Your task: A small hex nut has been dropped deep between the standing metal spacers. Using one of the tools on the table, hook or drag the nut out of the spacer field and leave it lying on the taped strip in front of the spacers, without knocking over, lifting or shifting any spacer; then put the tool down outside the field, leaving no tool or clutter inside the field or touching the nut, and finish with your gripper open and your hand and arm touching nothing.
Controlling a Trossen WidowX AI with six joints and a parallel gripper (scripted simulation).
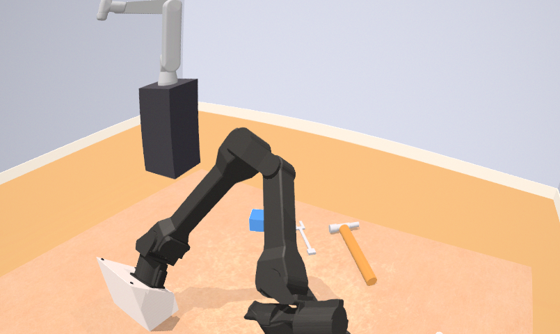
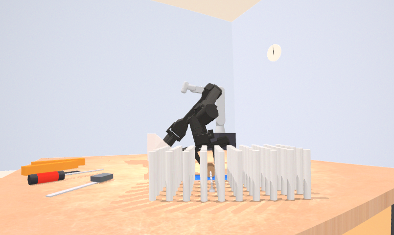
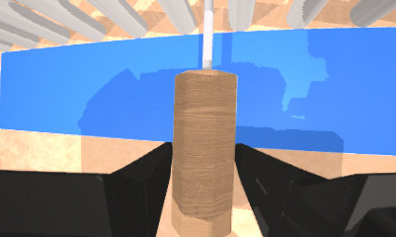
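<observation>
1. metal spacers [image 2: 203, 180] [image 3: 241, 15] stand upright, nearest in the exterior view.
2. a small pale piece [image 2: 212, 190] lies between them, at the thin white shaft's [image 2: 211, 180] [image 3: 208, 39] far end; whether it's the hex nut or the hook, i can't tell.
3. behind is the blue strip [image 2: 199, 177] [image 3: 46, 89], the shaft crossing above it.
4. beyond, the gripper [image 2: 207, 163] [image 3: 203, 149] is partly open, its fingers clamped either side of the wooden handle [image 2: 211, 169] [image 3: 204, 148].
5. farthest, a round clock [image 2: 273, 52] hangs on the wall.
</observation>
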